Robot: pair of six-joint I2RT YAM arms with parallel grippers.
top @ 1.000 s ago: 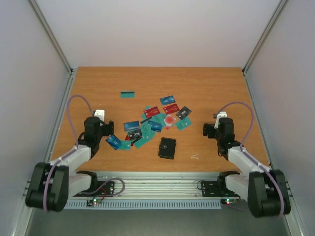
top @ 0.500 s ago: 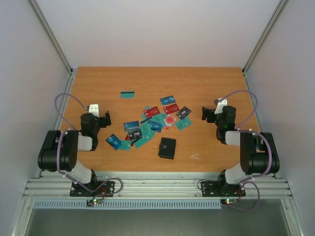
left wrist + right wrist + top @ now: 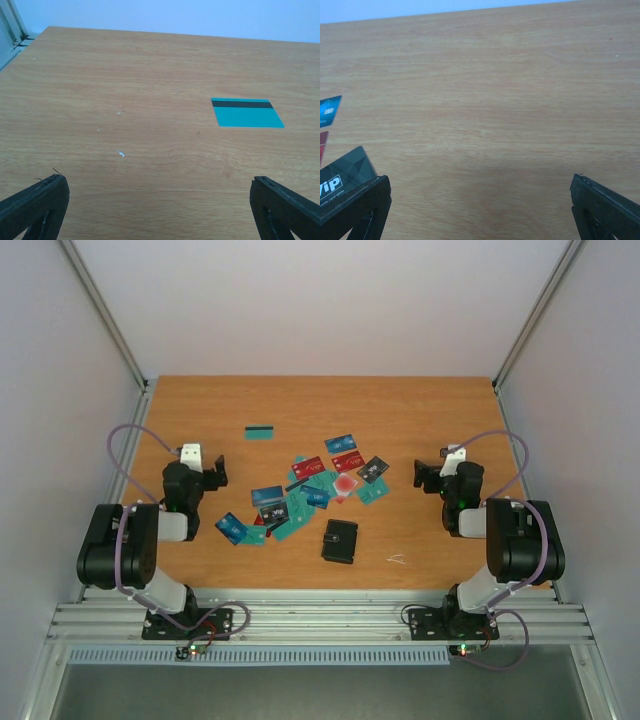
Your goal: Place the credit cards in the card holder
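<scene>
Your left end effector (image 3: 213, 476) and right end effector (image 3: 424, 478) gape wide, holding nothing. Thin teal, blue, red and grey plastic credit cards (image 3: 305, 495) lie scattered between them, with the small black rectangular card holder (image 3: 340, 541) just nearside of them.

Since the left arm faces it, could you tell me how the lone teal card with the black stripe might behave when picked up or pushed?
The teal card lies flat on the wooden table, so an edge is probably hard to catch. It looks thin and smooth: likely light, fairly stiff, and apt to slide rather than tip when pushed.
</scene>
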